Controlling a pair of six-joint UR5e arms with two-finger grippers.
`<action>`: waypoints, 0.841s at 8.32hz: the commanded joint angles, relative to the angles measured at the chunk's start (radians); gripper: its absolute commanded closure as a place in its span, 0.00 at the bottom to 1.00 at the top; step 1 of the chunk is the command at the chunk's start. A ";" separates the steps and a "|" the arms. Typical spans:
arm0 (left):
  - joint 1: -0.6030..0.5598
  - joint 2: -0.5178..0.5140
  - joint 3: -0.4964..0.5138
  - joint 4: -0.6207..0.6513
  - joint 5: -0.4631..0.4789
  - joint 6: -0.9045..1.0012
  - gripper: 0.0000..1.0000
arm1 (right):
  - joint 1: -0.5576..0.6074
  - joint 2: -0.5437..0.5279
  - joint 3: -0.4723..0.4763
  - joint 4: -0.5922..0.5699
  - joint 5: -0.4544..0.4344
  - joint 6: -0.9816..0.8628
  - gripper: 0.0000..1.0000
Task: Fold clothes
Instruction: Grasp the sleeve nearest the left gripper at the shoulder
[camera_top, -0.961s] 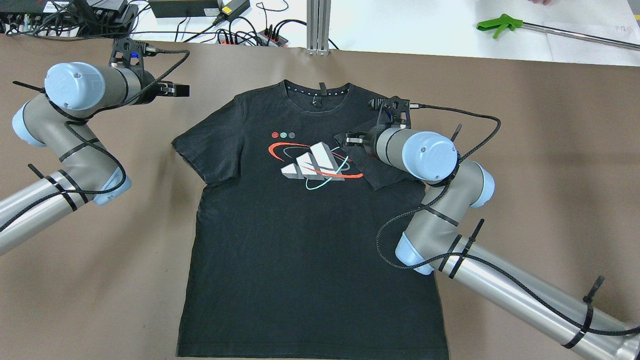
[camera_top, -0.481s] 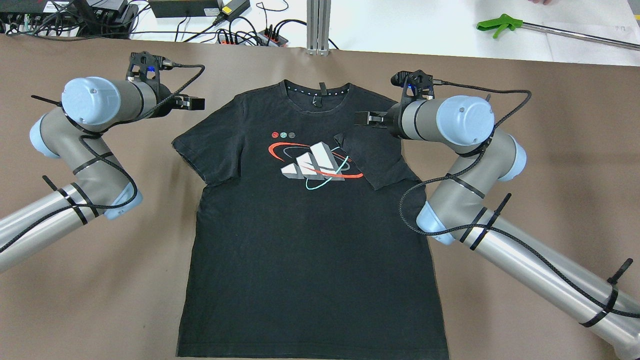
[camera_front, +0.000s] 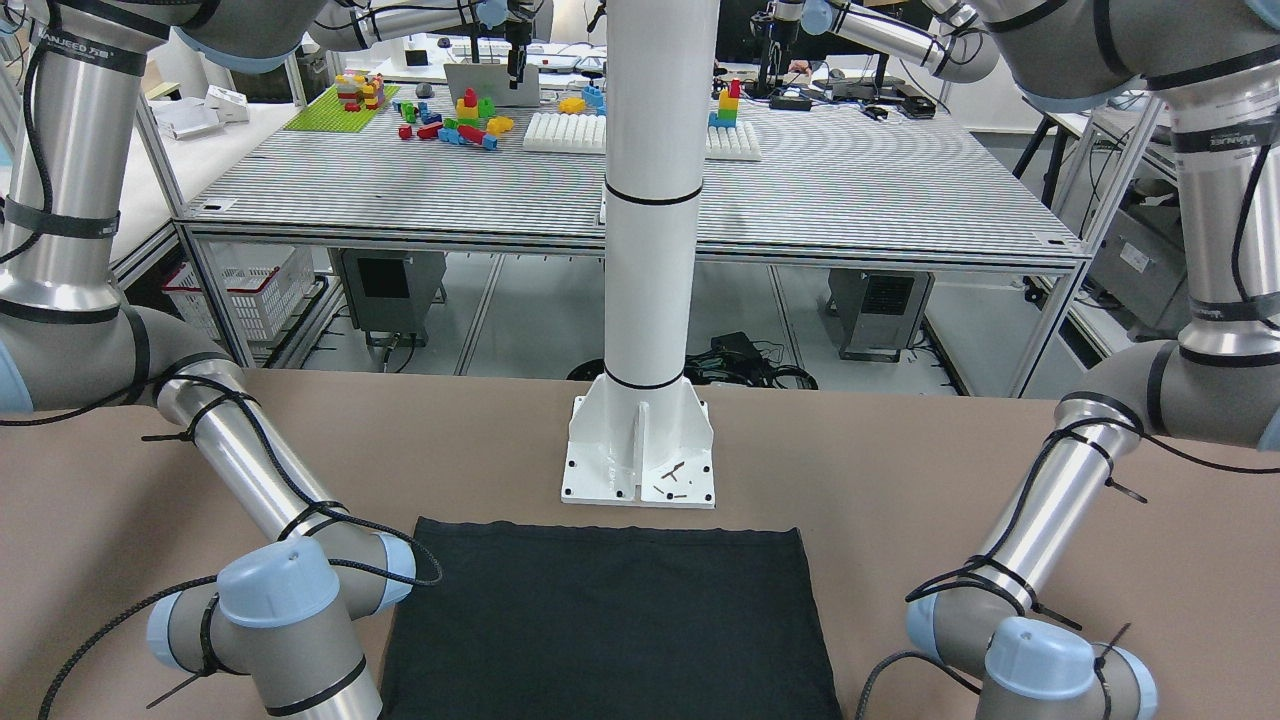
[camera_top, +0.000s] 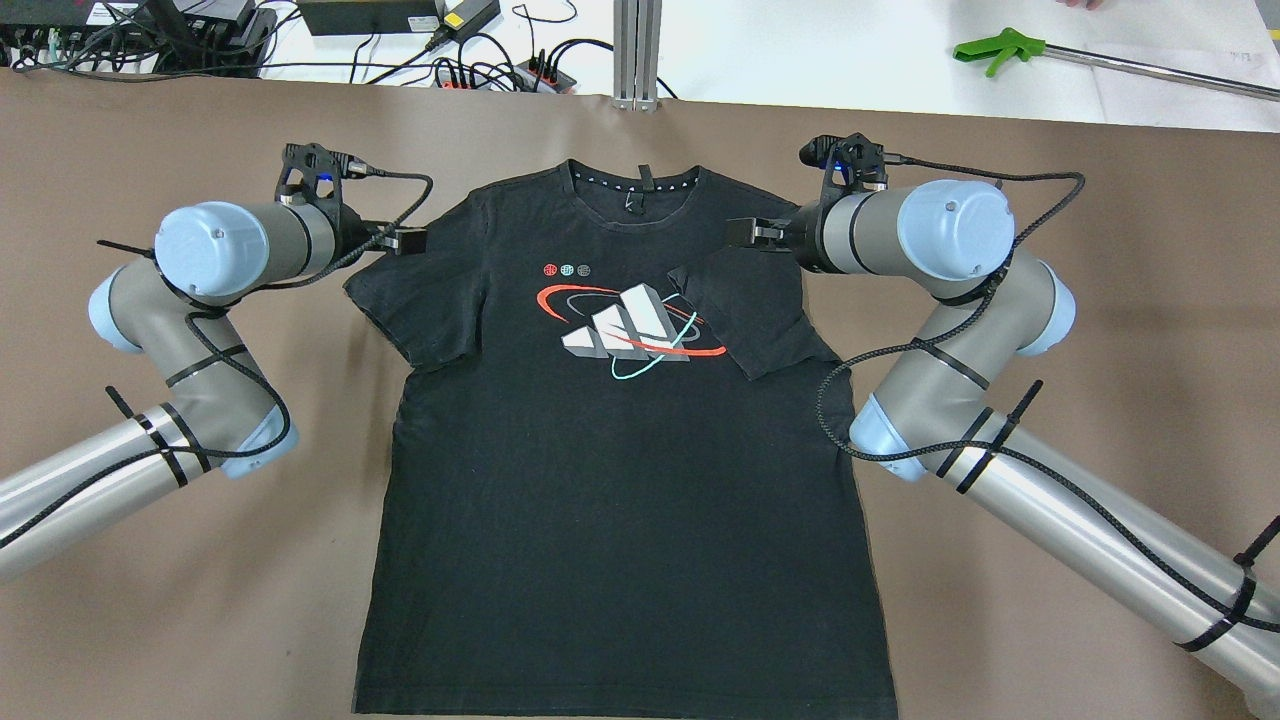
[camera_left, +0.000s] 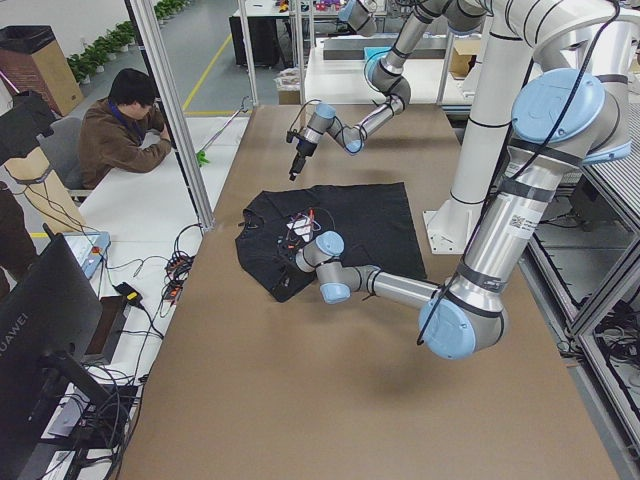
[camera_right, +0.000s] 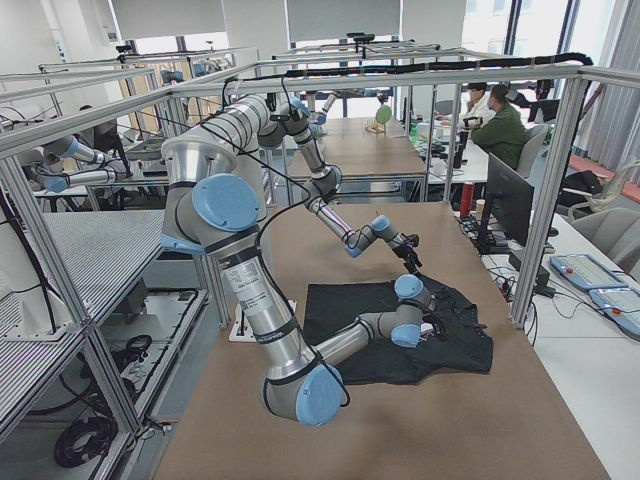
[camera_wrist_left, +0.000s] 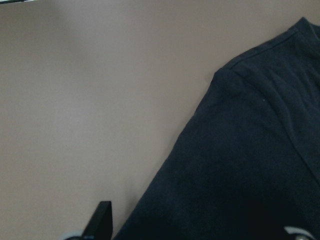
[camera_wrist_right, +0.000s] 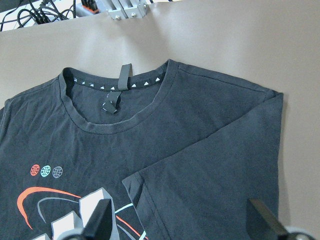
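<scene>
the black t-shirt lies flat, front up, on the brown counter. its long axis runs from the hem, by the white pillar base, out to the collar, which points away from the robot. the front-facing view gives me only the plain hem end. overhead adds the chest print and one sleeve folded inward, just beside the right fingers. the left fingers are at the other shoulder's edge. in the wrist views both pairs are spread, pinching nothing.
</scene>
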 joint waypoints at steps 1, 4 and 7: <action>0.008 0.052 0.000 -0.059 0.000 0.051 0.06 | 0.001 -0.028 0.038 -0.002 0.002 0.000 0.06; 0.008 0.071 0.002 -0.061 0.004 0.051 0.06 | -0.008 -0.036 0.049 -0.001 0.002 0.002 0.06; 0.008 0.069 0.004 -0.059 0.000 0.051 0.32 | -0.013 -0.038 0.049 -0.001 0.002 0.002 0.06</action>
